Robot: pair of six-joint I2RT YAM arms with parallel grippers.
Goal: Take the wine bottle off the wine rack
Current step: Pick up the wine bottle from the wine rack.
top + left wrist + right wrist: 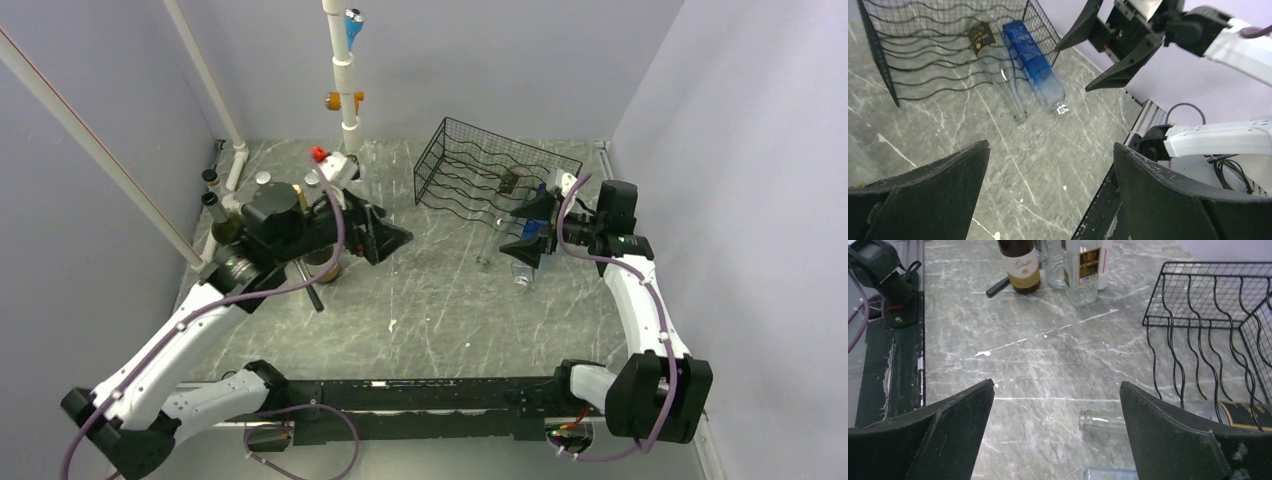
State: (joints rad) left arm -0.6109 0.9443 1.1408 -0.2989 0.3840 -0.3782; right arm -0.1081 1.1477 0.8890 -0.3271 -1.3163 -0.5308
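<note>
The black wire wine rack [495, 178] stands at the back right of the table, also in the left wrist view [923, 60] and the right wrist view [1208, 315]. A clear wine bottle [998, 70] with a dark gold-lettered label lies in its bottom row. Its neck [1100, 421] sticks out onto the table. A blue bottle [1035, 70] lies beside it. My right gripper [520, 230] hangs open high above the two necks, holding nothing. My left gripper [395, 240] is open over the table's middle left, well apart from the rack.
A brown wine bottle [1020, 265], a square clear bottle [1082, 270] and other bottles stand at the back left near the white pipe frame [345, 90]. A dark rod [312, 292] lies by them. Walls close in on three sides.
</note>
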